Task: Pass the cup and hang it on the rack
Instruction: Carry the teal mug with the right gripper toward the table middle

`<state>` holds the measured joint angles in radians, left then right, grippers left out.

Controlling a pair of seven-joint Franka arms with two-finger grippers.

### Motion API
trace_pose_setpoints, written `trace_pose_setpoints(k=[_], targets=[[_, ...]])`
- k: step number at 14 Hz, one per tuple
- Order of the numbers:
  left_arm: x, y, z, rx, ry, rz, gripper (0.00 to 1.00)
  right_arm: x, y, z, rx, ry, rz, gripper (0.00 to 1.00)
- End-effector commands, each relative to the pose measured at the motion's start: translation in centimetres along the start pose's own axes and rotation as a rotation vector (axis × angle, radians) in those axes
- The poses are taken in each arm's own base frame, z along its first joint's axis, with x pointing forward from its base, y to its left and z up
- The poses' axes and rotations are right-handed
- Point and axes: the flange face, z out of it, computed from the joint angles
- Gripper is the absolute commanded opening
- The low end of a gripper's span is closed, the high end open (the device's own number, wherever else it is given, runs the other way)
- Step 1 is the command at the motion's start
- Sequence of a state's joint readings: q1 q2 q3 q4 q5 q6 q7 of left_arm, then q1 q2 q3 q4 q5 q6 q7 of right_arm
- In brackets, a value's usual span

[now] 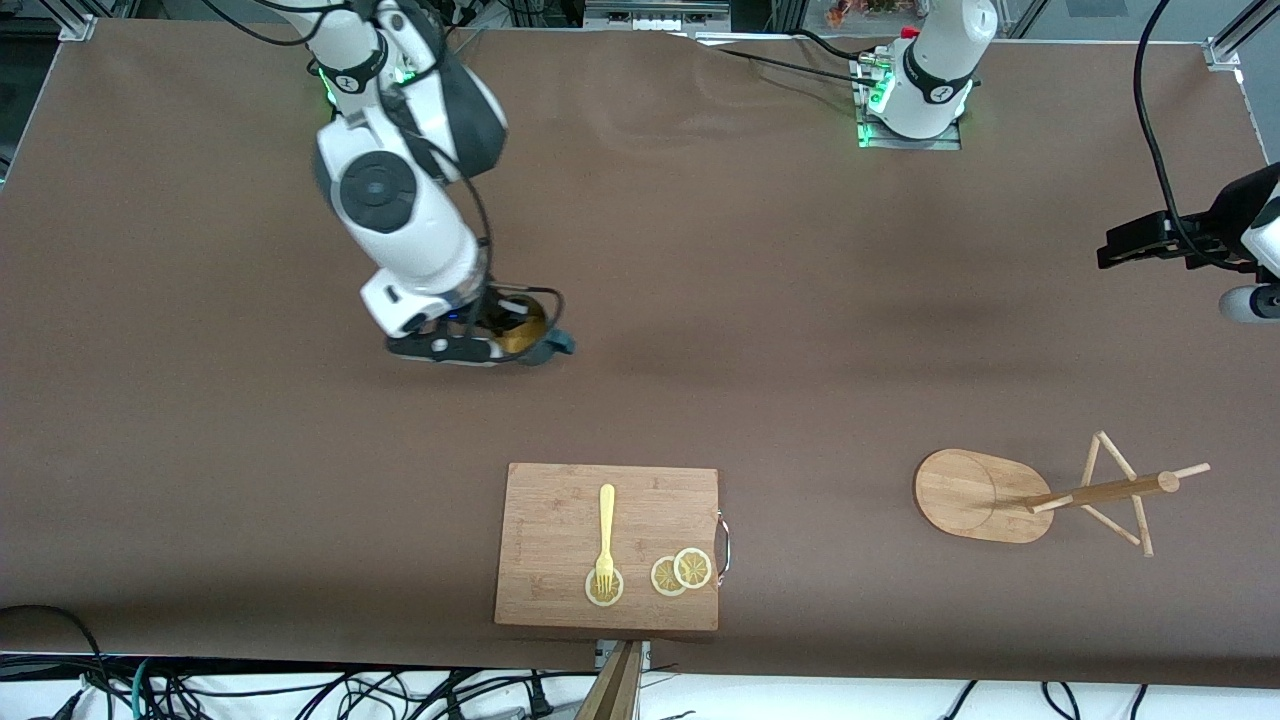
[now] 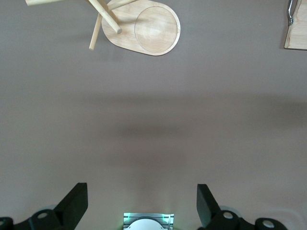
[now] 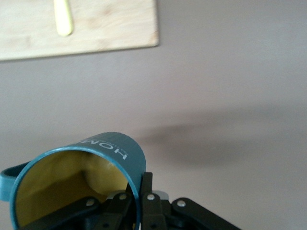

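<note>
The cup (image 1: pixel 532 338), dark teal with a yellow inside, hangs tilted in my right gripper (image 1: pixel 500 345) well above the table, toward the right arm's end. In the right wrist view the gripper (image 3: pixel 139 191) is shut on the rim of the cup (image 3: pixel 81 177), one finger inside the wall and one outside. The rack (image 1: pixel 1100 493), a light wooden mug tree, stands on its oval base (image 1: pixel 975 495) toward the left arm's end. My left gripper (image 1: pixel 1130 245) hovers open and empty above the table near that end. From the left wrist view the gripper (image 2: pixel 141 201) looks down toward the rack (image 2: pixel 148 28).
A wooden cutting board (image 1: pixel 560 520) lies near the front camera's edge, between cup and rack. It carries a yellow fork (image 1: pixel 605 530) and lemon slices (image 1: pixel 680 572). The board (image 3: pixel 96 24) also shows in the right wrist view, and its corner (image 2: pixel 297 28) in the left.
</note>
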<state>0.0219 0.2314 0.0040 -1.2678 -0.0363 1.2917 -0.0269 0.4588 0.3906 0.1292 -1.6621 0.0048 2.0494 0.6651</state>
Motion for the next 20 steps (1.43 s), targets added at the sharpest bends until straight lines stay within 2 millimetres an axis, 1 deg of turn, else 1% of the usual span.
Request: trace_pose_setpoints(k=[1,2,3,5,7,8,9,11,13,14,15,16,17,19,20], targets=[[0.7,-0.4,-0.6,0.016,0.013,-0.009,1.00,-1.7,-7.2,2.6,-0.005,-0.004,0.060,0.00],[0.7,-0.8,-0.6,0.015,0.013,-0.015,1.00,-2.5,-9.7,3.7,-0.001,-0.005,0.112,0.00],[0.8,-1.0,-0.5,0.009,0.012,-0.017,1.00,-3.6,-12.1,4.8,-0.002,-0.001,0.126,0.00],[0.8,-1.0,-0.5,0.005,0.007,-0.014,1.00,-5.6,-15.4,7.5,-0.042,0.040,0.071,0.00],[0.8,-1.0,-0.3,0.011,0.001,-0.016,1.00,-6.4,-17.1,11.1,-0.016,0.061,0.051,0.00],[0.7,-1.1,-0.3,0.013,0.000,-0.018,1.00,-7.4,-18.2,12.1,0.000,0.071,0.046,0.00],[0.7,-1.2,-0.3,0.011,0.000,-0.018,1.00,-7.8,-18.7,13.0,0.003,0.073,0.069,0.00],[0.8,-1.4,-0.1,0.017,-0.005,-0.020,1.00,-7.7,-19.0,13.7,0.032,0.089,0.093,0.00],[1.0,-1.7,0.3,-0.021,-0.017,-0.024,1.00,-8.0,-19.2,14.4,0.030,0.084,0.091,0.00],[1.0,-1.8,0.5,-0.031,-0.020,-0.023,1.00,-8.0,-19.2,14.4,0.030,0.084,0.093,0.06],[1.0,-1.7,0.4,-0.027,-0.019,-0.022,1.00,-8.0,-19.1,15.0,0.022,0.081,0.073,0.88],[1.0,-1.7,0.5,-0.030,-0.020,-0.020,1.00,-8.4,-19.2,16.5,0.004,0.083,0.034,1.00],[1.0,-1.7,0.5,-0.030,-0.020,-0.020,1.00,-9.7,-20.2,16.7,0.002,0.099,-0.005,1.00],[0.9,-1.2,0.5,-0.031,-0.023,0.037,1.00,-9.6,-20.1,16.0,0.003,0.102,-0.005,1.00],[0.9,-1.6,0.6,-0.032,-0.022,0.052,1.00,-9.4,-20.1,15.6,0.007,0.105,-0.004,1.00]])
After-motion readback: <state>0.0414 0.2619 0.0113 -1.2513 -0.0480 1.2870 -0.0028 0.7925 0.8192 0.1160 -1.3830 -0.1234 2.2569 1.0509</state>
